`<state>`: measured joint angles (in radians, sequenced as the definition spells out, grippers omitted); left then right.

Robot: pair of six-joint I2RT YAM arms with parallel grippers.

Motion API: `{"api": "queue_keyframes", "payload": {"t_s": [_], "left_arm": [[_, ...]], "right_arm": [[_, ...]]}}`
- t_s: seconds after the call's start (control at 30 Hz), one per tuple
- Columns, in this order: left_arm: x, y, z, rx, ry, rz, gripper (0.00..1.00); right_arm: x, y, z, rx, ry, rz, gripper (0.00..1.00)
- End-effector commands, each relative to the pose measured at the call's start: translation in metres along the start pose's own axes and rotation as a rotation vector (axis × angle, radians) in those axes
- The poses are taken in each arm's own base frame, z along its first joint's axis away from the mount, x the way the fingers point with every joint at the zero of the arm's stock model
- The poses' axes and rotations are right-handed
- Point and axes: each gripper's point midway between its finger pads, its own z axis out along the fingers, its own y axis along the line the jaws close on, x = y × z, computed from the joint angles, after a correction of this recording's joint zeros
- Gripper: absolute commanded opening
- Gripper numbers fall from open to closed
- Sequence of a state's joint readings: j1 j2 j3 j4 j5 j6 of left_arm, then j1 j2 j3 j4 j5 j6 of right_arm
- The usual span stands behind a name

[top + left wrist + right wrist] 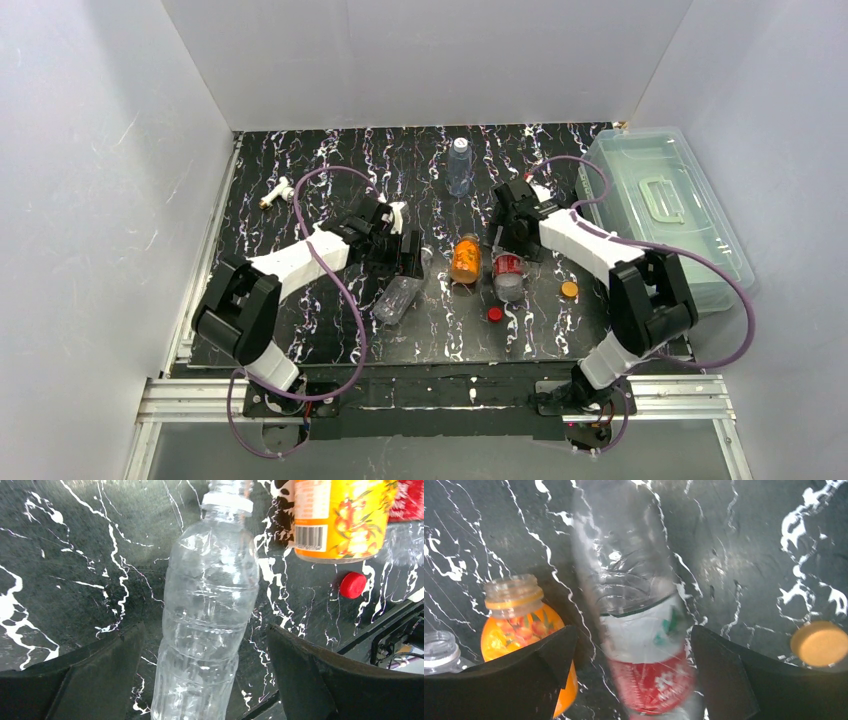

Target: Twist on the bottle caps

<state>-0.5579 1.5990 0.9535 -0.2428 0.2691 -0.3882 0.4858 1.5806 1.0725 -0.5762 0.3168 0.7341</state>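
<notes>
Currently red cap (495, 314) sits loose on table (440, 340), just in front of red-label bottle (509, 275). Orange-yellow cap (569, 289) loose to its right, near right arm. Neither of these 2 caps on a bottle. Clear bottle (207, 620) lies on side, neck bare, between spread fingers of left gripper (205, 645), fingers not touching it. Right gripper (634, 650) fingers also apart, straddling red-label bottle; bottle blurred, contact unclear. Orange bottle (519, 625) just beside, neck open. 4th bottle (459, 165) far back. White-brass fitting (275, 192) far left, plastic box (660, 200) at right edge.
</notes>
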Motion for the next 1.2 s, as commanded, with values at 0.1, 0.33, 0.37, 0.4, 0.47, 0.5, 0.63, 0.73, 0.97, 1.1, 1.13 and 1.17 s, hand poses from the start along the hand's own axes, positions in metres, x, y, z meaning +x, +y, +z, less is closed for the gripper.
{"api": "queue_keyframes", "payload": {"t_s": [0.1,0.33,0.37,0.4,0.47,0.5,0.63,0.73,0.97,1.1,1.13,1.17], "left_arm": [[-0.037,-0.008,-0.042,-0.017,-0.103,0.073,0.95],[-0.05,-0.019,-0.068,0.016,-0.136,0.112,0.96],[-0.05,-0.021,-0.07,0.022,-0.137,0.115,0.96],[-0.052,-0.025,-0.073,0.043,-0.137,0.121,0.96],[-0.052,-0.031,-0.077,0.067,-0.131,0.127,0.96],[-0.053,-0.035,-0.079,0.083,-0.134,0.129,0.96],[-0.059,-0.051,-0.089,0.15,-0.147,0.136,0.95],[-0.067,-0.067,-0.099,0.215,-0.176,0.143,0.95],[-0.099,-0.1,-0.117,0.348,-0.305,0.11,0.98],[-0.119,-0.119,-0.123,0.398,-0.385,0.082,0.98],[-0.123,-0.124,-0.125,0.401,-0.412,0.081,0.98],[-0.127,-0.127,-0.127,0.398,-0.434,0.077,0.98]], "right_arm": [[-0.037,0.017,0.024,-0.074,-0.045,-0.011,0.93],[-0.044,0.021,0.051,-0.117,0.026,-0.087,0.88],[-0.045,0.02,0.054,-0.12,0.029,-0.093,0.88],[-0.046,0.021,0.057,-0.132,0.036,-0.096,0.88],[-0.052,0.02,0.062,-0.142,0.037,-0.089,0.88],[-0.055,0.02,0.065,-0.147,0.035,-0.085,0.88],[-0.069,0.022,0.064,-0.166,0.028,-0.082,0.74],[-0.084,0.025,0.046,-0.166,0.004,-0.088,0.58],[-0.106,0.039,-0.037,-0.271,-0.075,0.019,0.46],[-0.111,0.065,-0.092,-0.406,-0.163,0.129,0.47],[-0.111,0.072,-0.104,-0.438,-0.187,0.16,0.48],[-0.11,0.082,-0.116,-0.477,-0.211,0.189,0.48]]}}
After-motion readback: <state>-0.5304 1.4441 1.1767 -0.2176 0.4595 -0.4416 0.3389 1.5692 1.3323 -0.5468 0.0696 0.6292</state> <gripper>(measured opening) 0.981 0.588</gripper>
